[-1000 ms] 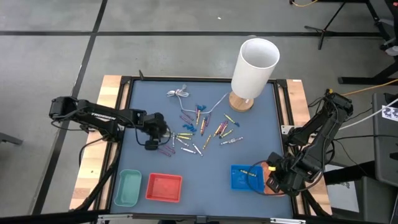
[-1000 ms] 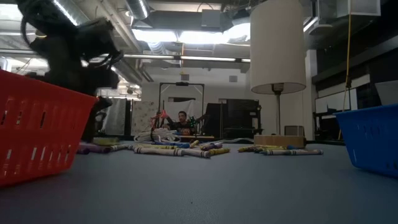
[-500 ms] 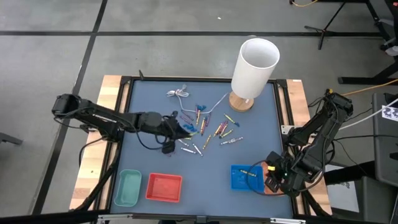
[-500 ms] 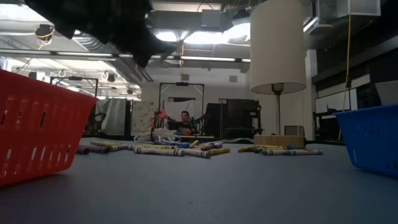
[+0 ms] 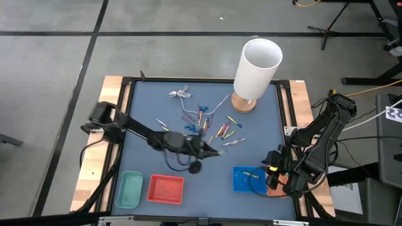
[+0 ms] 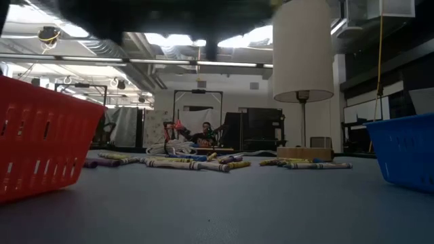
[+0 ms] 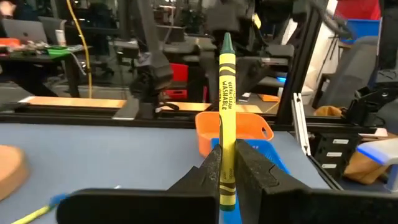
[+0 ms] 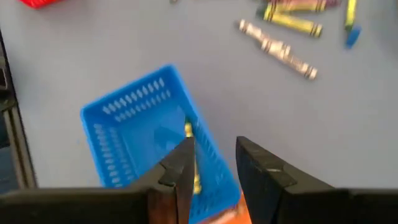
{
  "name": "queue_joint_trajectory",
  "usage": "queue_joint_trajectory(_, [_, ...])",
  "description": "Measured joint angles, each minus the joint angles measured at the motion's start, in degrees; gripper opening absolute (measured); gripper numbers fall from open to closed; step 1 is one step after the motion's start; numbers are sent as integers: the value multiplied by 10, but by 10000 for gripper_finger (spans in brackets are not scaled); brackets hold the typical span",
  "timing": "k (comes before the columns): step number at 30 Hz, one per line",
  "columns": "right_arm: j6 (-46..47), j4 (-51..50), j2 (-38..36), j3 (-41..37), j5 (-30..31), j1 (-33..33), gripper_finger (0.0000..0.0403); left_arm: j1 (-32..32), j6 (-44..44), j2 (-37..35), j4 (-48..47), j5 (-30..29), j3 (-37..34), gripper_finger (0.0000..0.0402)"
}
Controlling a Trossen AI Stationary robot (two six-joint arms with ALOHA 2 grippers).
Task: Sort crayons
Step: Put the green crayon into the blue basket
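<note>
Since a second ago the left arm has swung out across the blue-grey table mat (image 5: 144,100), going from the mat's left side to its middle, and the left gripper (image 5: 217,152) now sits just short of the blue slotted plastic basket (image 5: 248,179). Its two dark fingers (image 7: 249,171) are pinched tight on a yellow crayon with a green tip (image 7: 226,112), which stands straight up between them in the left wrist view (label reads "ultra-clean washable").

Rest of the loose crayons (image 5: 213,129) are scattered in the middle of the mat, near the wooden base of the white cylindrical table lamp (image 5: 256,66); from the low view they're a flat row (image 6: 196,163) far across the table. One more yellow crayon (image 8: 191,168) lies inside the blue basket.

Right gripper (image 8: 214,158) hangs over the near right corner, right above the blue basket's edge, fingers parted with nothing between them. Orange shallow tray (image 7: 233,127) sits just beside the blue basket. Red slotted basket (image 5: 166,189) and teal basket (image 5: 129,189) are side by side at the near left edge, well apart from the crayon pile. Thin white cable (image 5: 180,95) is coiled toward the far side.
</note>
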Motion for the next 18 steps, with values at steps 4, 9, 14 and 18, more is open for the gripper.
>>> queue_joint_trajectory(4, [-56, -9, 0, 0, 68, 0, 115, 0, 0, 87, -32, 37, 105, 13])
queue_joint_trajectory(9, [-78, -39, -1, 0, 159, 0, 115, 0, -1, 179, -65, 86, 220, 18])
queue_joint_trajectory(14, [-79, -76, -1, 0, 194, 0, 115, -5, 0, 232, -160, 136, 309, 19])
queue_joint_trajectory(18, [-79, -84, -1, 0, 194, 0, 115, -1, 0, 238, -214, 161, 350, 19])
